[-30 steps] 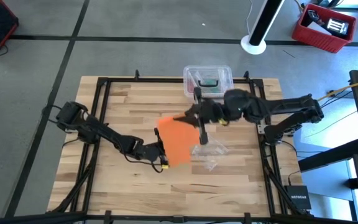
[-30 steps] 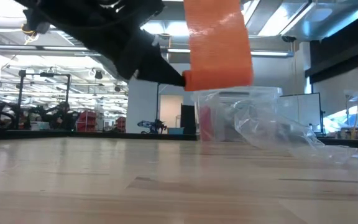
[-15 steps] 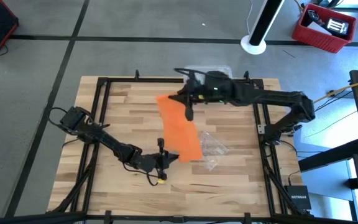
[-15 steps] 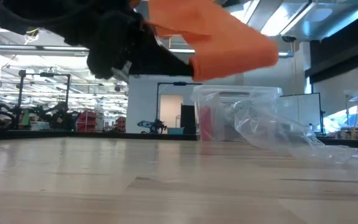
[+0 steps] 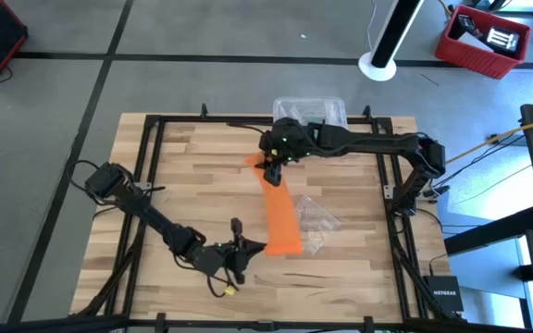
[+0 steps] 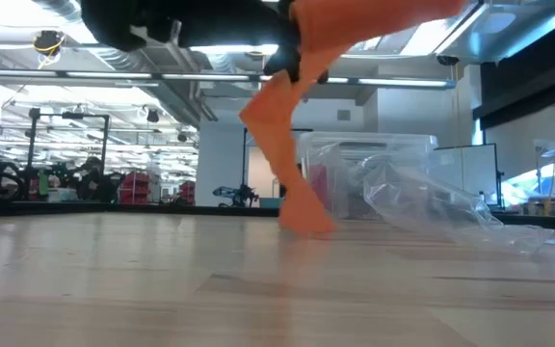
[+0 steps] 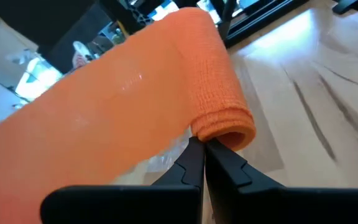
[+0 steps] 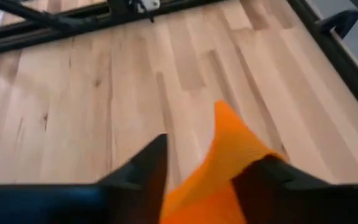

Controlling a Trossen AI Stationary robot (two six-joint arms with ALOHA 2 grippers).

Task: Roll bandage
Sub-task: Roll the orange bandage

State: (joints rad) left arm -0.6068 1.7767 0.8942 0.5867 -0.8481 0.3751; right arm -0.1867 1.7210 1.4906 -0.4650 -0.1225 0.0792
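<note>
From where I'm sitting, the bandage (image 5: 280,215) is stretched out as a long orange strip between my two claws. The left claw (image 5: 250,248) is down near the front of the surface (image 5: 183,185), fingers pinched together right on the folded end of the strip; in the left wrist view the bandage (image 7: 135,106) bulges over those closed tips, so that end is clamped.

The right claw (image 5: 268,170) is well away from the left one, toward the back, and the far end of the strip sits right at it. In the right wrist view its fingers are spread apart with the orange fabric (image 8: 219,168) poking up between them, loose, not squeezed.

From the low view the strip (image 6: 287,145) hangs down and one part touches the wood. Just to the right of the strip, between the claws, lies a crumpled clear plastic wrapper (image 5: 317,222). Just behind the right claw is a clear plastic box (image 5: 327,111).
</note>
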